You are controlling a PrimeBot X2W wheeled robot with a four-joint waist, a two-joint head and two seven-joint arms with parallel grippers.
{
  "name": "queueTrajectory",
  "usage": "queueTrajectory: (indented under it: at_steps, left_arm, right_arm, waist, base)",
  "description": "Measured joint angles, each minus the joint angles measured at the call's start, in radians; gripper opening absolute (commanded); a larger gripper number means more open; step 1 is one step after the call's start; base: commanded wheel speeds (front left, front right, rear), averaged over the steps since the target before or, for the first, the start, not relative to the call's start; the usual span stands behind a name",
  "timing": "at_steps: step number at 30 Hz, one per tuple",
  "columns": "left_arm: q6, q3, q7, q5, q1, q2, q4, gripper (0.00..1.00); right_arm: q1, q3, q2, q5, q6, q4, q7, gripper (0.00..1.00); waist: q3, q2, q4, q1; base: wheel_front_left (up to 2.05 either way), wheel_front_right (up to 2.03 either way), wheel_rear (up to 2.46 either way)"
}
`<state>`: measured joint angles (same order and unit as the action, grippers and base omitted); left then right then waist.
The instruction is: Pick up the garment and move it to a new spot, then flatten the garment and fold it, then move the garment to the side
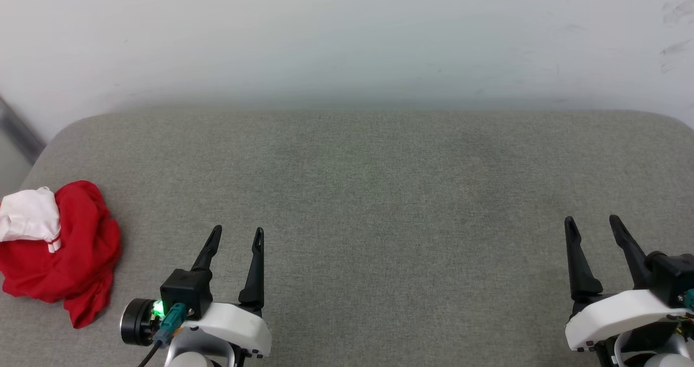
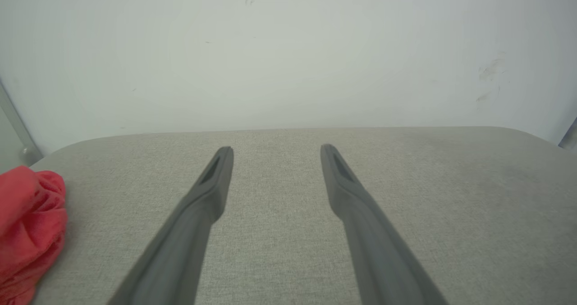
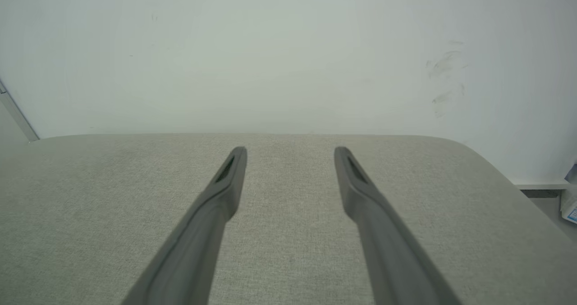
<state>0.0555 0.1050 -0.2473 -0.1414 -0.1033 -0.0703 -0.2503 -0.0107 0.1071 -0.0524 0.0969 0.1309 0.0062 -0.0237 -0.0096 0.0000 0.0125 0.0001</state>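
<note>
The garment (image 1: 59, 248) lies bunched in a loose red heap, with a white sleeve (image 1: 30, 215) folded over its top, at the left edge of the grey padded surface (image 1: 379, 182). Nothing touches it. The left gripper (image 1: 237, 234) hovers to the right of the garment, near it but apart, its 2 fingers spread and empty. The right gripper (image 1: 591, 221) is much farther to the right of the garment, well apart from it, its jaws likewise spread with nothing between them. Beyond the garment the surface runs on to a pale wall (image 1: 347, 31).

The step in hand looks like the first pick-up, not yet begun. The left arm is the nearer, so it should swing toward the garment. It should come down on a raised fold of red cloth rather than a flat edge, and pinch deep enough to catch several layers. It should lift high before carrying the garment rightward to the middle of the surface, so that no trailing part drags or snags.
</note>
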Motion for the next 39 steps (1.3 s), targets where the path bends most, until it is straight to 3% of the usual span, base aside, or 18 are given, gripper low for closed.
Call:
queueTrajectory:
  at_steps: [9,26,39]
  left_arm:
    - [-0.003,0.004,-0.013,0.05,-0.003,0.004,-0.005,1.0]
    - [-0.003,0.002,-0.016,0.034,-0.006,0.011,-0.019,1.0]
    - [-0.022,-0.041,-0.016,0.021,-0.022,0.009,-0.024,1.0]
  right_arm:
    - [0.0,0.007,0.0,-0.029,0.0,0.006,-0.012,1.0]
    - [-0.005,0.008,0.0,-0.019,0.0,0.039,-0.028,1.0]
    - [-0.004,-0.056,0.001,-0.025,0.0,-0.018,-0.013,1.0]
  waist:
    - [-0.002,0.0,-0.002,0.0]
    - [-0.003,0.0,0.003,0.0]
    - [0.004,0.0,0.13,0.0]
  base:
    - [0.0,0.0,0.0]
    - [0.0,0.0,0.0]
    - [0.0,0.0,0.0]
